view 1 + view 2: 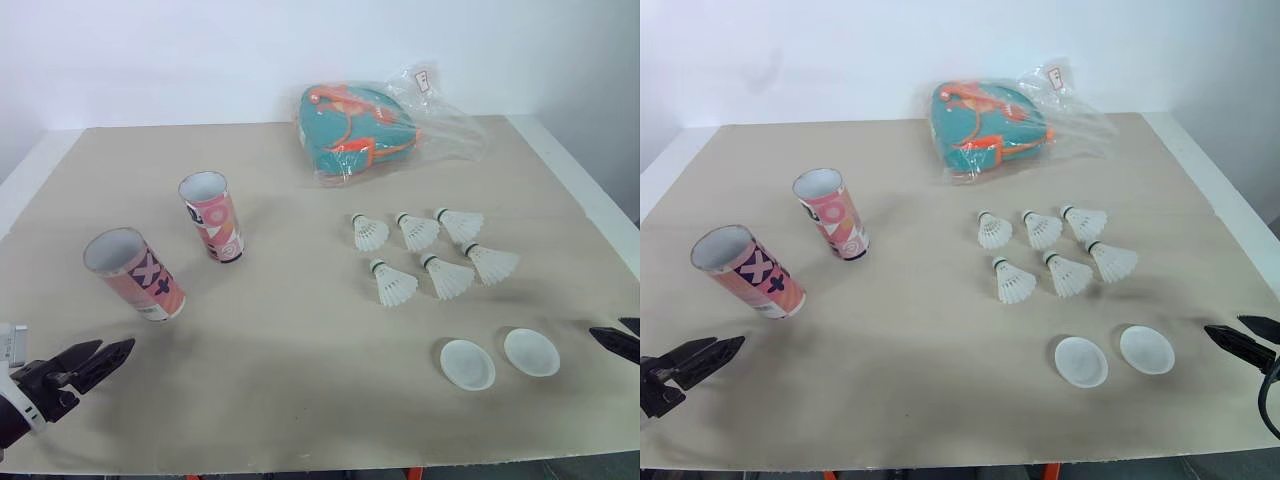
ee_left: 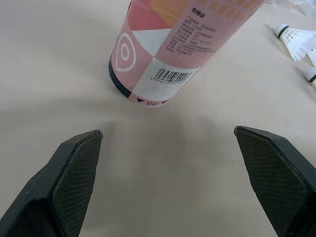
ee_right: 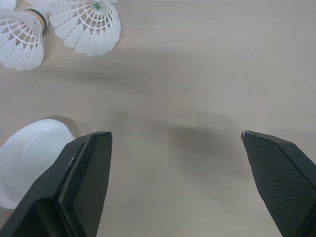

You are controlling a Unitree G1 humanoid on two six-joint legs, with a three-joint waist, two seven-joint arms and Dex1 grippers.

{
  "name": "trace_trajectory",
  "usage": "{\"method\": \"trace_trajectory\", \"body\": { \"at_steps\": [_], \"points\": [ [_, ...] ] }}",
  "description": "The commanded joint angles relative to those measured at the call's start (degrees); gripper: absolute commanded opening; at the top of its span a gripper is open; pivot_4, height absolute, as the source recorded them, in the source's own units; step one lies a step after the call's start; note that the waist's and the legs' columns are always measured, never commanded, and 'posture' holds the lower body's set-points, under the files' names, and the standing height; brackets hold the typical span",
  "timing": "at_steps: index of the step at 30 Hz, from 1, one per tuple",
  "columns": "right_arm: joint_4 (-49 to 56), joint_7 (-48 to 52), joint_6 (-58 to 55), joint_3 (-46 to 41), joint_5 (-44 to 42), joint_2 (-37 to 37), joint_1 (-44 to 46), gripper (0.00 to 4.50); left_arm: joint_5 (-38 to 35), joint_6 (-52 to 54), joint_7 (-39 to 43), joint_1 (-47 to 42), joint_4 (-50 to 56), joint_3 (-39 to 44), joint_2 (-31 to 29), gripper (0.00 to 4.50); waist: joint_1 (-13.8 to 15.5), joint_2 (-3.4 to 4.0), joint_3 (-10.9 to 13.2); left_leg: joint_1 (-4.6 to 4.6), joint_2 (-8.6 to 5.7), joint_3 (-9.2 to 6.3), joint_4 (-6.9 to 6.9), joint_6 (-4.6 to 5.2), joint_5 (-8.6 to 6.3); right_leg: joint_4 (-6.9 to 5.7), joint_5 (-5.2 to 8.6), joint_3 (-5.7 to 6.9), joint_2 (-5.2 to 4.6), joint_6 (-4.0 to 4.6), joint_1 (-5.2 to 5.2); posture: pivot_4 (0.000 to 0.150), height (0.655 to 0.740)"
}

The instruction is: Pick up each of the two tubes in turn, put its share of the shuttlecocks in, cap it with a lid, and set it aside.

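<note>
Nothing had been picked up yet, and the layout read as a starting arrangement. Two pink patterned tubes stood on their bases with open mouths up on the left side of the beige surface [image 1: 300,330]. The near tube [image 1: 135,275] was at middle left and the far tube [image 1: 212,216] was above and to its right, the two set apart, which should leave room for a claw to close on either one.

Six shuttlecocks [image 1: 450,278] lay in two rows of three at centre right, none touching a tube. Three apiece seemed the likely share. Below them the two white lids [image 1: 467,364] [image 1: 531,352] lay side by side, close together but apart, near the lower right.

A teal and orange bag in clear wrap [image 1: 355,125] sat at the upper centre, well away from the work.

The left claw [image 1: 117,345] hovered low at the lower left, wide open and empty. Its wrist camera looked along the fingers at the base of a tube standing just ahead, so it appeared lined up to take that tube first.

The right claw [image 1: 1223,325] waited at the lower right edge, also spread wide and holding nothing. It was near the lids and within reach of the shuttlecocks, probably placed to feed them in.
</note>
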State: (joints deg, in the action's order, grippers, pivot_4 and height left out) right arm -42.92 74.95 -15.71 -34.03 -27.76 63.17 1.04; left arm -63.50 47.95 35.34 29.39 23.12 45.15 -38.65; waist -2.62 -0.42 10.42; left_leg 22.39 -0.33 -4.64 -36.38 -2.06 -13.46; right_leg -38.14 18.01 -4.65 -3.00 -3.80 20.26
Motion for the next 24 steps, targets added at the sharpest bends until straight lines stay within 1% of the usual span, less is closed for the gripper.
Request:
{"method": "trace_trajectory", "body": {
  "at_steps": [1,15,19,24],
  "points": [
    [1.55,0.12,0.01,-1.06,-0.62,-0.12,-0.02,4.50,-0.15,-0.18,-0.58,0.32,1.60,0.03,0.64,4.47,0.00,0.00,0.00,0.00,0.00,0.00,0.00,0.00,0.00,0.00,0.00,0.00,0.00,0.00,0.00,0.150,0.7387],
    [6.22,-0.20,-1.59,-0.88,-1.06,-2.05,-0.13,4.50,0.12,-0.88,-1.26,2.43,3.40,-0.59,2.23,4.47,0.01,0.01,-0.01,0.00,0.00,-0.01,0.00,0.00,0.00,-0.01,0.00,-0.03,0.02,-0.01,0.00,0.150,0.7387],
    [11.67,-0.14,-2.84,-1.25,-2.32,-2.45,0.21,4.50,0.10,-1.16,-2.09,2.68,3.95,-0.30,2.61,4.47,0.01,0.02,-0.01,0.00,0.01,-0.01,0.00,0.00,0.00,-0.01,-0.01,-0.03,0.02,-0.01,0.00,0.150,0.7387],
    [24.74,-0.83,-6.42,0.66,-4.78,-5.62,-1.40,4.50,1.47,-1.98,-4.84,3.45,5.52,-0.81,4.52,4.47,0.03,-0.13,0.02,0.00,0.06,-0.03,0.00,0.00,0.00,-0.01,-0.01,-0.04,0.07,-0.01,0.00,0.150,0.7387]
  ]
}}
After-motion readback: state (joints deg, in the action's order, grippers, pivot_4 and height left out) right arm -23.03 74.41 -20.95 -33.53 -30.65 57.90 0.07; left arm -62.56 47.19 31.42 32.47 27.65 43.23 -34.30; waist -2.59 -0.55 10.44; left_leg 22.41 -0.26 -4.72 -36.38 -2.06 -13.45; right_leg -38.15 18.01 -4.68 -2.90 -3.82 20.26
